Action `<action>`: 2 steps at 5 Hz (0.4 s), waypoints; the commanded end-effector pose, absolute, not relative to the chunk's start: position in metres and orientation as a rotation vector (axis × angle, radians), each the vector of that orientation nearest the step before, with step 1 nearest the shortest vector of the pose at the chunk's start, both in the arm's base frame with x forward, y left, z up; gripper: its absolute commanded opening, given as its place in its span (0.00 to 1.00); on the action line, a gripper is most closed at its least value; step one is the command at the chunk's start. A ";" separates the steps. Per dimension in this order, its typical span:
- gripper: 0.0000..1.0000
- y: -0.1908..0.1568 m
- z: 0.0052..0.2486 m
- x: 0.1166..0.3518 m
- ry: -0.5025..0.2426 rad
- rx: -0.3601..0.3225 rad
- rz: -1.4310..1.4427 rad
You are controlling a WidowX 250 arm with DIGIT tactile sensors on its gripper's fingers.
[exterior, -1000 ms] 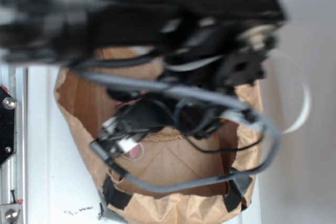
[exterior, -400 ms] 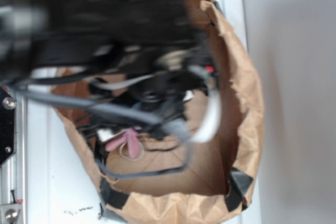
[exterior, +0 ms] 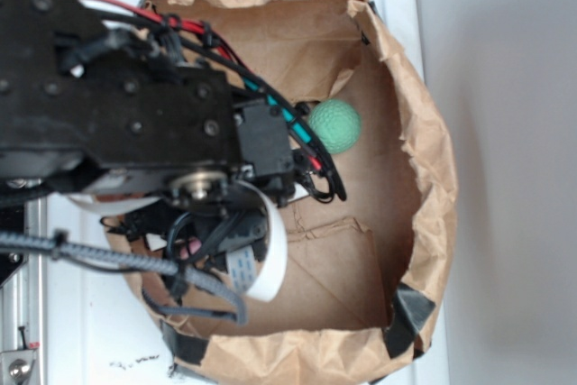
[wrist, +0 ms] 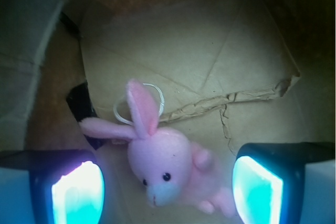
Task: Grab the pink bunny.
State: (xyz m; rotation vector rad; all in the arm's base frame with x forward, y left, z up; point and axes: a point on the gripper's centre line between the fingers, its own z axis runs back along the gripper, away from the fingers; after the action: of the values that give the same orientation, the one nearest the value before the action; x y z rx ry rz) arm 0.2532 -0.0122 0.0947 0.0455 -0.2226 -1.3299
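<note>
Wrist view: pincer [wrist: 168, 182] wide open, holding nothing, its two glowing pads [wrist: 79, 192] at the bottom left and right of frame. The pink bunny [wrist: 165, 163] lies between them on the brown paper floor of the bag [wrist: 247, 51], not touching either pad. Its face points down-frame, one ear stands up, the other lies out to the left. A thin white ring [wrist: 119, 111] sits by the ears.

Exterior view: black robot arm [exterior: 117, 105] reaches down into the open paper bag [exterior: 433, 178], which rests on a white table [exterior: 90, 331]. The bunny is mostly hidden under the arm. A green ball [exterior: 335, 125] lies well apart, near the bag's far wall.
</note>
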 end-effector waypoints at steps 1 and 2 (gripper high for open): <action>1.00 -0.015 0.086 0.266 -0.127 0.039 -1.395; 1.00 -0.014 0.076 0.269 -0.051 0.005 -1.416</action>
State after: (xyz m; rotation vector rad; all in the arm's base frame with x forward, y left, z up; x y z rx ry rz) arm 0.2628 -0.0053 0.0637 -0.0331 -0.0127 -1.3834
